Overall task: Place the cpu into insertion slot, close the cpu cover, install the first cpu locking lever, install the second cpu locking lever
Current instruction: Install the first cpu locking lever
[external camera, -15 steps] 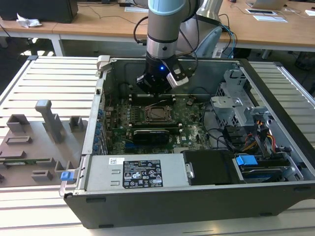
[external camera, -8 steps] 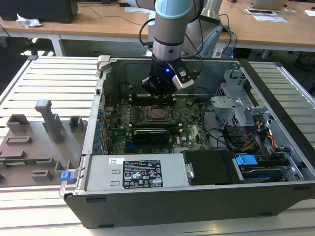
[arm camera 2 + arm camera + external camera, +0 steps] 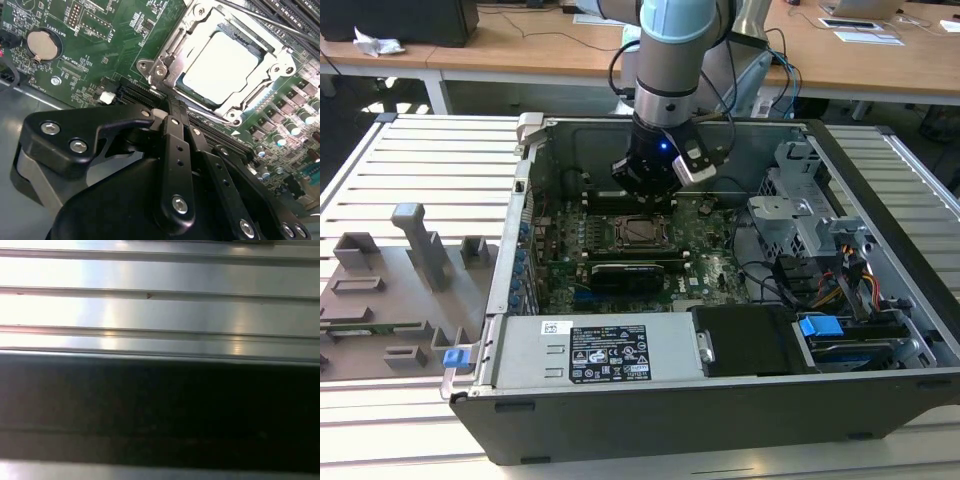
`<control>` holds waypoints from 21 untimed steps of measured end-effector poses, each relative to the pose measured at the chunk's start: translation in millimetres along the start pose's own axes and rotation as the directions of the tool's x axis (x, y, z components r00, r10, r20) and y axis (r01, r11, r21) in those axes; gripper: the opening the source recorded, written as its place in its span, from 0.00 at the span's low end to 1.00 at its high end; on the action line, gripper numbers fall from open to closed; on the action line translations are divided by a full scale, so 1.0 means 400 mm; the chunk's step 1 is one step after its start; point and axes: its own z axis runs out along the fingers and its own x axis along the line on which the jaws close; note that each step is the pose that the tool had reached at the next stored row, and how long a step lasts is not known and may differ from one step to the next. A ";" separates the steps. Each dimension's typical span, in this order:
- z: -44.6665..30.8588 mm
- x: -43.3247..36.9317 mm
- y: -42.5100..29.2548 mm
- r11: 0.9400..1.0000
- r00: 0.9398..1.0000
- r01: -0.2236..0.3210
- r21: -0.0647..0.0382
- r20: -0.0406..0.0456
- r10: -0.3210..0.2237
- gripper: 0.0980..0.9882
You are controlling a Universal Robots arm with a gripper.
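The arm [image 3: 672, 50] descends near-vertically from above into the open computer case [image 3: 720, 400], its wrist just beyond the socket on the green motherboard [image 3: 710, 265].

The end effector [image 3: 650, 180] hangs low over the motherboard, just beside the socket's far edge. In the second wrist view its black linkages lie close together, tips [image 3: 172, 107] ending near one corner of the socket frame. The fingers are pressed together. Nothing is visibly held.

One cpu [image 3: 220, 67] sits in the socket, its pale metal top facing up. One cpu cover [image 3: 265, 82] lies flat around it, the chip showing through the window. One thin lever rod [image 3: 260, 22] runs along the socket's edge; a second cannot be made out.

One round coin battery [image 3: 44, 44] sits on the motherboard, well apart from the socket. The case rests on a ribbed metal surface [image 3: 420, 160], with one grey fixture tray [image 3: 400, 290] at the exterior view's left.
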 end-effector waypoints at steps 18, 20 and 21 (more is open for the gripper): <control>-0.021 -0.008 -0.048 1.000 1.000 -0.025 0.001 0.002 0.025 0.01; -0.022 -0.008 -0.064 1.000 1.000 -0.025 0.001 0.002 0.025 0.01; -0.022 -0.007 -0.068 1.000 1.000 -0.025 0.001 0.002 0.025 0.01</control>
